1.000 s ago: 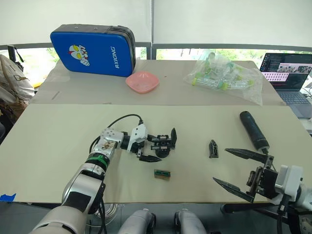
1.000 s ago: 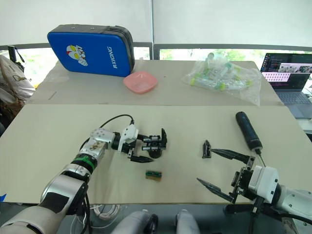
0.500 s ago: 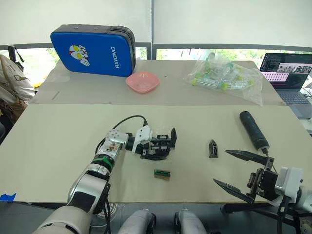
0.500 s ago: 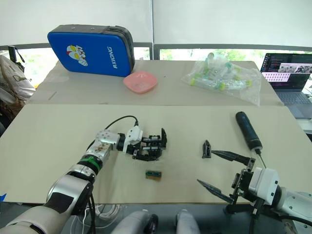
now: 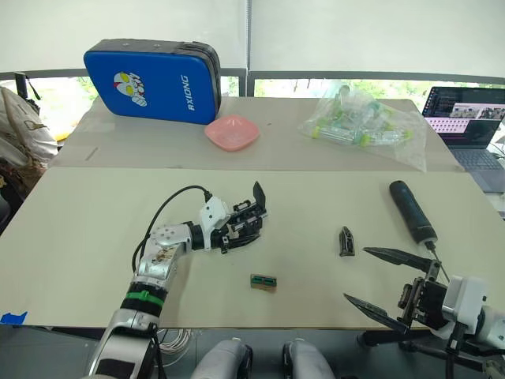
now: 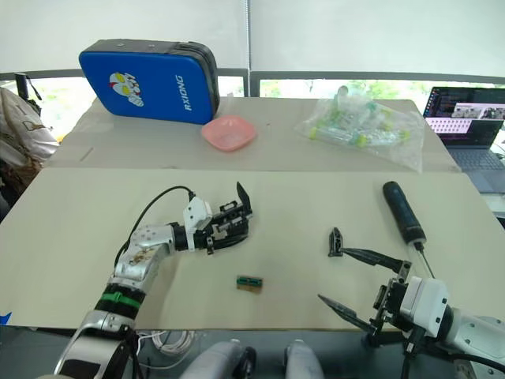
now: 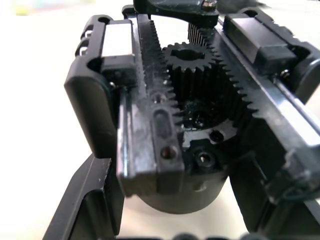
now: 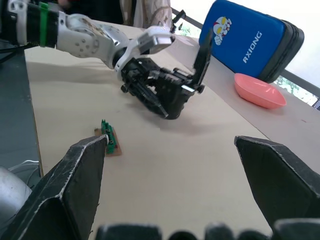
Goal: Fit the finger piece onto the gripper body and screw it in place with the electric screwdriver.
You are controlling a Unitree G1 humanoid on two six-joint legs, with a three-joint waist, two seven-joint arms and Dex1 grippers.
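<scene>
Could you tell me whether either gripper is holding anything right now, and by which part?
The left gripper is shut on the gripper body, clamping its round base end. The right gripper is open and holds nothing.

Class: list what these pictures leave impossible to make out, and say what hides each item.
- Laptop: cut off by the head views' edge.
- Left claw: shut on the gripper body, which covers its tips.
- Finger piece: holes too small to see.
- Screwdriver: bit partly behind the open right claw.

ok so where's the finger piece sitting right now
In the head views, the finger piece lies on the table right of centre, between the gripper body and the electric screwdriver, just ahead of the open right pincer.
</scene>
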